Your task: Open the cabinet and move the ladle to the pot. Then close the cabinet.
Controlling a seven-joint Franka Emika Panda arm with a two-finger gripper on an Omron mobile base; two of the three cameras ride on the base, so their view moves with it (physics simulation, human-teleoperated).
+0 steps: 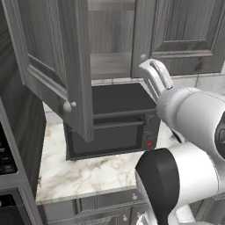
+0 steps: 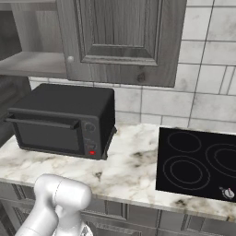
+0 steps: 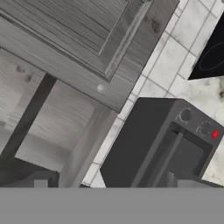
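Marbled bench is seen carrying a black toaster oven, with a cooktop at 3 o'clock of it. Cabinet: left door swung open, right door closed. Bare shelf is exposed; ladle and pot are not located. Gripper state cannot be told. Advised: the shelf is scanned deeper before reaching, and the open door edge is cleared. Tiled wall behind.

Home kitchen: grey wood-grain cabinet with one door swung open above a marble counter, black toaster oven, black glass cooktop, white tiled backsplash, grey drawer fronts below.
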